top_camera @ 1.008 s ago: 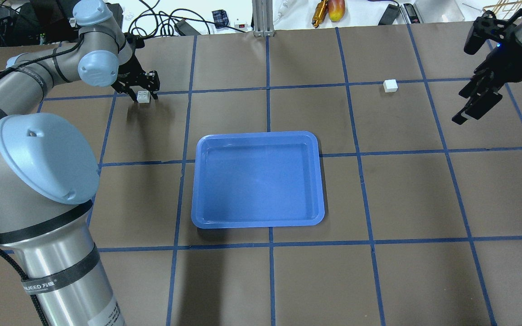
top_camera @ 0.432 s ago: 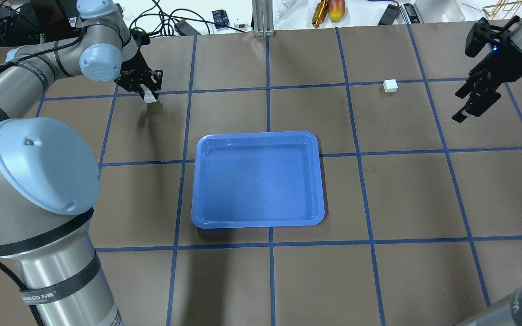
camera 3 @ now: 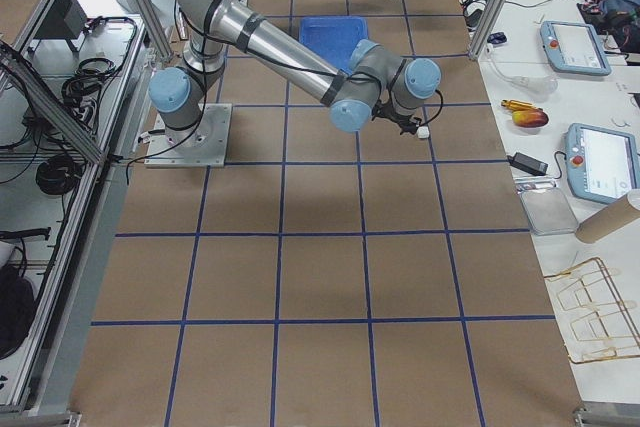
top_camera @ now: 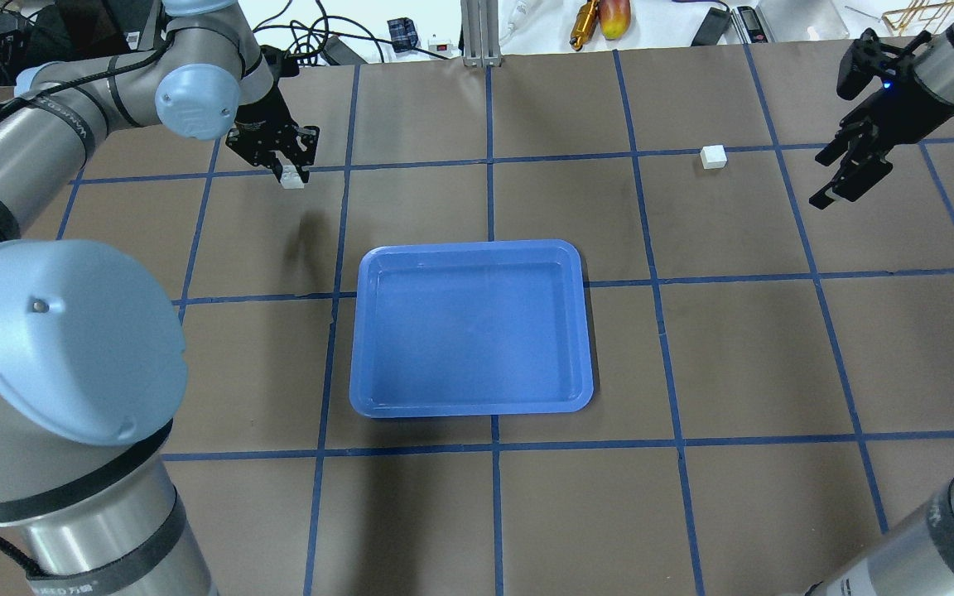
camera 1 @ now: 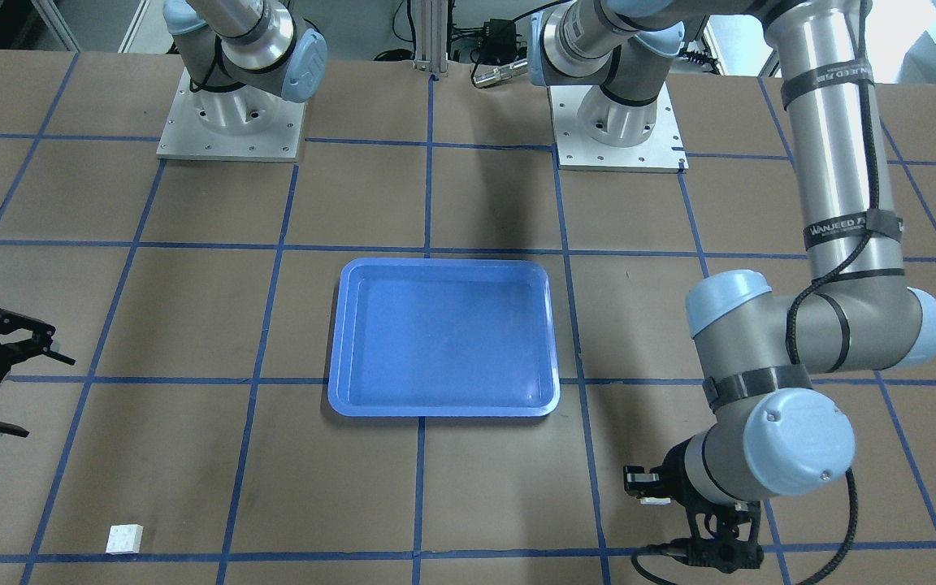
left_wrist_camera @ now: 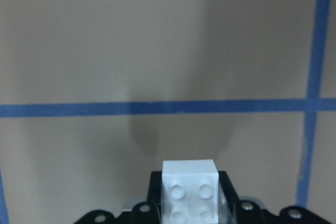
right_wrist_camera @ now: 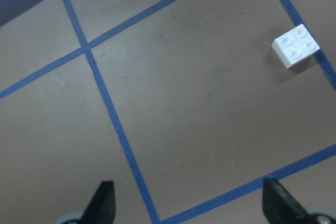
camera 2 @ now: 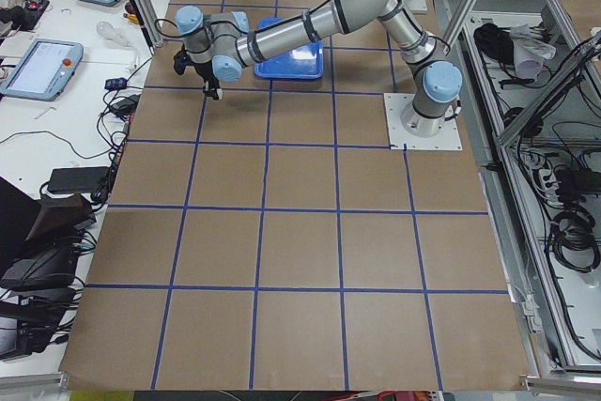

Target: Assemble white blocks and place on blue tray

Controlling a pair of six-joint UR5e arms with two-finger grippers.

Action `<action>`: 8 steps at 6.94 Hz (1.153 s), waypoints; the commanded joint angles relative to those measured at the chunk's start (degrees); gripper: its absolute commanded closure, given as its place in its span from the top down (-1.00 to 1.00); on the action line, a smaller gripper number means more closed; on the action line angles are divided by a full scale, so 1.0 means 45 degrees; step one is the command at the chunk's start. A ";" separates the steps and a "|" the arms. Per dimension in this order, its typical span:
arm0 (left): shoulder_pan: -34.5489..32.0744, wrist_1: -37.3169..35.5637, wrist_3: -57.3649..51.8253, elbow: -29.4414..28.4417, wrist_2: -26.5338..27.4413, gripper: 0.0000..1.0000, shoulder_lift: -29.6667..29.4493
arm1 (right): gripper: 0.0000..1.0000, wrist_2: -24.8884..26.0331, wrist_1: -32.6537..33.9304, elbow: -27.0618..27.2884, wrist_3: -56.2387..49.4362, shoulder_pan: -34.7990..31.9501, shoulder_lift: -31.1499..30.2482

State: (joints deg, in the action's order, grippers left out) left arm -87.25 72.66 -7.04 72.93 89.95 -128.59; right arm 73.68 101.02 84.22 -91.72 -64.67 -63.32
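The blue tray lies in the middle of the table and also shows in the front-facing view. My left gripper is shut on one white block and holds it above the table, left of and beyond the tray. The left wrist view shows that block studs up between the jaws. The other white block lies on the table at the far right. My right gripper hangs open and empty to its right. In the right wrist view that block lies ahead.
Cables and tools lie beyond the table's far edge. The two arm bases stand at the robot's side of the table. My left arm's elbow hangs over the table's left side, nearer the robot than its gripper.
My left gripper has risen and moved right with the white block in it. My right gripper has moved left and farther away, toward the loose block.
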 commanded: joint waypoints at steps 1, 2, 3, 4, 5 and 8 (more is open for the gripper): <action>-0.1524 -0.0182 0.0720 0.1985 0.0050 -0.54 0.1576 | 1.00 -0.0180 0.0344 -0.1250 -0.1677 -0.0101 0.1176; -0.1974 -0.0807 0.1344 0.3273 -0.0124 -0.54 0.2299 | 1.00 -0.0181 0.0363 -0.1371 -0.2480 -0.0101 0.1471; -0.2578 -0.1084 0.2143 0.4350 -0.0125 -0.54 0.2925 | 1.00 -0.0181 0.0422 -0.1411 -0.2605 -0.0120 0.1648; -0.3261 -0.2054 0.3272 0.4844 -0.0106 -0.54 0.3202 | 1.00 -0.0143 0.1041 -0.1392 -0.2586 -0.0159 0.2036; -0.3944 -0.2315 0.3632 0.5004 -0.0125 -0.54 0.3224 | 1.00 -0.0181 0.1202 -0.1411 -0.2586 -0.0160 0.2272; -0.5004 -0.3036 0.5428 0.5472 -0.0106 -0.54 0.2873 | 0.99 -0.0201 0.1203 -0.1917 -0.2645 -0.0879 0.2449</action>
State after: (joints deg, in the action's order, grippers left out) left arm -108.13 60.88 14.23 96.68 89.42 -115.01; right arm 72.81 106.38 76.79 -103.51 -67.04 -52.89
